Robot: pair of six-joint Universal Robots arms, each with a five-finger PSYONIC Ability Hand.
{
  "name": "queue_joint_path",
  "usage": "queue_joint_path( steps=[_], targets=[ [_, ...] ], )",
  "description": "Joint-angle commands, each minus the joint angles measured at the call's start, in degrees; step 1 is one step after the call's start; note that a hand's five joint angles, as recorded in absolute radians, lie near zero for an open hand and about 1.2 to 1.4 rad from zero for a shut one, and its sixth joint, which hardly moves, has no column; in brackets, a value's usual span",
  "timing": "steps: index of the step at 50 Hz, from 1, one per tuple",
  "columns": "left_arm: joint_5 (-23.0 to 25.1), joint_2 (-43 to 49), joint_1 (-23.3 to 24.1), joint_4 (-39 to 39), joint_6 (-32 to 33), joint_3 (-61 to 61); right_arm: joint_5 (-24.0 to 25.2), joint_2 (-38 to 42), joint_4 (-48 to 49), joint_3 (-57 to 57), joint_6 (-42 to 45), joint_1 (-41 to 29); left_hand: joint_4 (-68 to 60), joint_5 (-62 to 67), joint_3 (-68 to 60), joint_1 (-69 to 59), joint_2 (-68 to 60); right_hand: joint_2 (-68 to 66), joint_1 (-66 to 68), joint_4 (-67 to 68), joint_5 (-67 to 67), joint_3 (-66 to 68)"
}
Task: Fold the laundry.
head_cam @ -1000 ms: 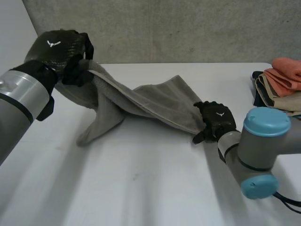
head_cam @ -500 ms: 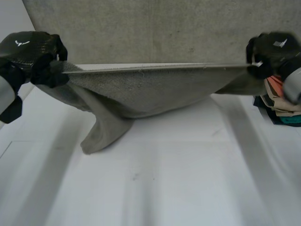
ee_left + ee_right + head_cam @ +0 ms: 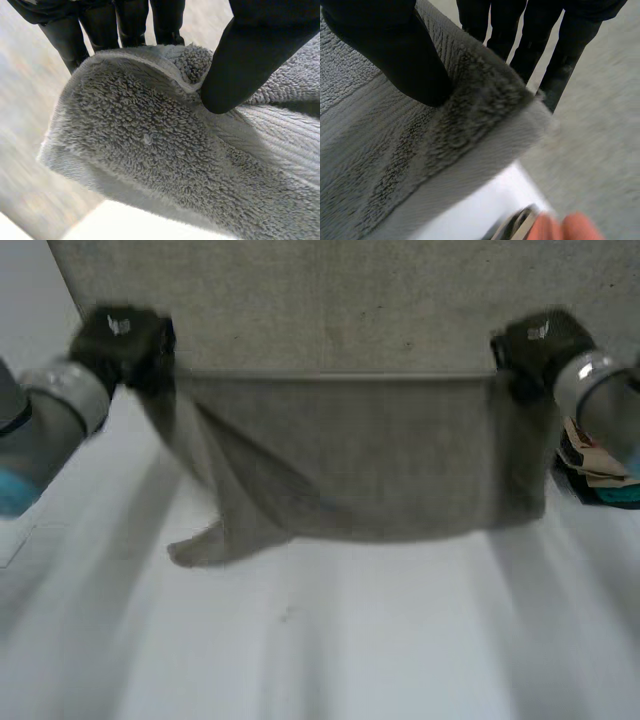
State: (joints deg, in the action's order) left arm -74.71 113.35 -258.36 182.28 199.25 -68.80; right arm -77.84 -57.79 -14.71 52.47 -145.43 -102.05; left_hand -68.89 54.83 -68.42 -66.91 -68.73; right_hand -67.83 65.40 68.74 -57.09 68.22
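A grey towel [image 3: 350, 455] hangs stretched between my two hands above the far half of the white table [image 3: 330, 640], its top edge taut and level. My left hand [image 3: 122, 340] pinches the towel's left top corner [image 3: 150, 130] between thumb [image 3: 240, 65] and fingers [image 3: 100, 25]. My right hand [image 3: 530, 345] pinches the right top corner [image 3: 445, 135] between thumb [image 3: 395, 50] and fingers [image 3: 530, 30]. The towel's lower left part [image 3: 215, 540] sags in a fold and its tip touches the table.
A stack of folded clothes [image 3: 600, 475], with orange [image 3: 560, 227] and dark pieces, lies at the table's right edge just behind my right arm. A grey wall [image 3: 330, 300] stands behind the table.
My right hand closed on the towel's corner on the table and lifted it up and right. Both hands then drew apart until the towel hangs spread flat.
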Motion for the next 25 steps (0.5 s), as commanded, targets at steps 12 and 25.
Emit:
queue_joint_path(
  steps=[12, 25],
  targets=[
    [-7.5, -0.6, -0.6, 23.7, -7.0, 12.8, -7.3, -3.5, 44.2, -3.5, -18.0, -4.6, -11.1, 15.2, -11.6, -13.1, -11.3, -12.2, 14.6, 11.3, -12.9, 11.8],
    [-6.1, -3.4, -1.6, 22.0, -4.1, -16.6, 1.4, -2.2, 35.4, 17.3, -15.0, -2.5, -11.1, 15.2, -11.6, -13.1, -11.3, -12.2, 14.6, 11.3, -12.9, 11.8]
  ],
)
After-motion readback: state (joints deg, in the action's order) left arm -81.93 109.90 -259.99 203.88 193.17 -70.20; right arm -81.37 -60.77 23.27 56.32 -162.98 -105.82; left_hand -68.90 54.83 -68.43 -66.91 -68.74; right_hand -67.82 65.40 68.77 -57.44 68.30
